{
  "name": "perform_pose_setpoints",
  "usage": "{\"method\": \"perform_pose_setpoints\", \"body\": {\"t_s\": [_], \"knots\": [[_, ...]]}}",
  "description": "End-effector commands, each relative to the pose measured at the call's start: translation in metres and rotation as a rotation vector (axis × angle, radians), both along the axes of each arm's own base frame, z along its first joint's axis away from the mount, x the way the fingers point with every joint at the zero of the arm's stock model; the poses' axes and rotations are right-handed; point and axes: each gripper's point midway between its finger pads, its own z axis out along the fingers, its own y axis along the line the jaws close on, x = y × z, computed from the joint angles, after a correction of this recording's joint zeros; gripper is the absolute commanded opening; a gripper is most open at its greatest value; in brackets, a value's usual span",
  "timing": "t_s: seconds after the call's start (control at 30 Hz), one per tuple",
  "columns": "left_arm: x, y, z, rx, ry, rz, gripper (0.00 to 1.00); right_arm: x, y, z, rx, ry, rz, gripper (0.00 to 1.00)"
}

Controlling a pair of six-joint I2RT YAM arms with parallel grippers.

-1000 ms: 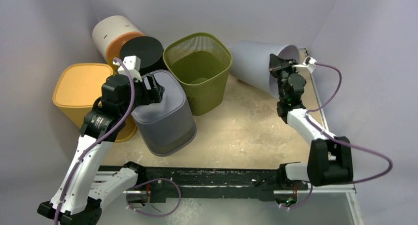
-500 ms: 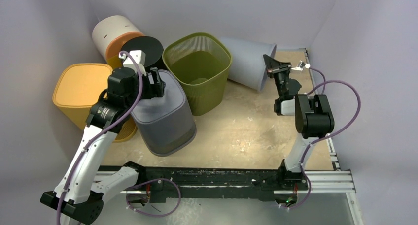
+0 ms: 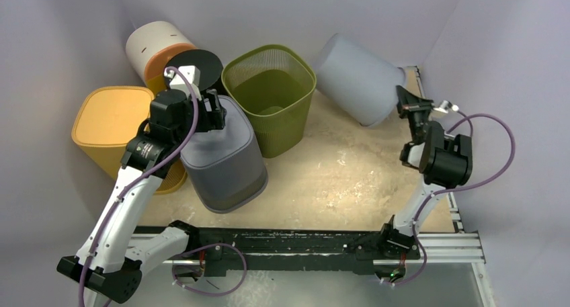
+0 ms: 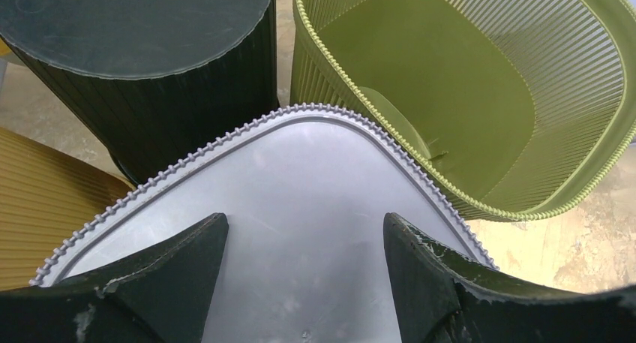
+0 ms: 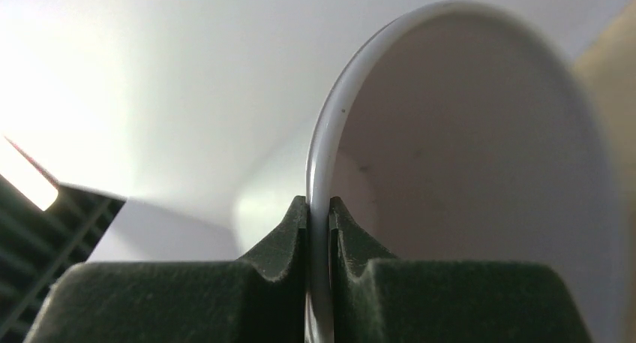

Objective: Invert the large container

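Overhead view first: the large container (image 3: 355, 78), pale grey, lies in the upper right of the frame. It is tilted, with its narrower closed end toward the upper left and its mouth toward the lower right. The right gripper (image 3: 405, 107) pinches the rim at the container's right edge. Left of centre, the left gripper (image 3: 214, 111) hangs over a dark grey bin (image 3: 225, 162) with its jaws spread wide. A green basket (image 3: 270, 99) stands just beside that bin. A black cylinder (image 3: 195, 64), a white-and-orange cylinder (image 3: 153, 44) and a yellow bin (image 3: 107, 119) crowd the upper left of the sandy table (image 3: 336, 179).

From the left wrist we see both jaws far apart at the bottom of the frame. Nothing lies between them but the bin's flat grey face with its beaded edge (we cannot tell whether they touch it). The green basket fills the upper right and the black cylinder the upper left.

From the right wrist we see the jaws clamped on the container's thin white rim at lower centre, one on each side of the wall. Its hollow inside fills the right half.
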Motion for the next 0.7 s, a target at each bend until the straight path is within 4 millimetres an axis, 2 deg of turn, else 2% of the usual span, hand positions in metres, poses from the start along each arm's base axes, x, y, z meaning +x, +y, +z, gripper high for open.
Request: {"method": "perform_pose_setpoints", "body": {"t_s": [0.0,0.13,0.27,0.67], "knots": [[-0.003,0.000,-0.019,0.011,0.056,-0.002,0.73,-0.049,-0.002,-0.011,-0.147,-0.138,0.063,0.00],[-0.003,-0.001,-0.024,0.000,0.064,0.002,0.74,-0.060,-0.023,-0.037,-0.173,-0.070,0.034,0.01],[-0.004,-0.005,-0.027,-0.023,0.071,-0.006,0.74,-0.066,-0.033,-0.055,-0.207,-0.029,0.031,0.10],[-0.003,-0.008,-0.028,-0.035,0.079,-0.010,0.74,-0.083,-0.033,-0.072,-0.270,0.038,0.004,0.42]]}}
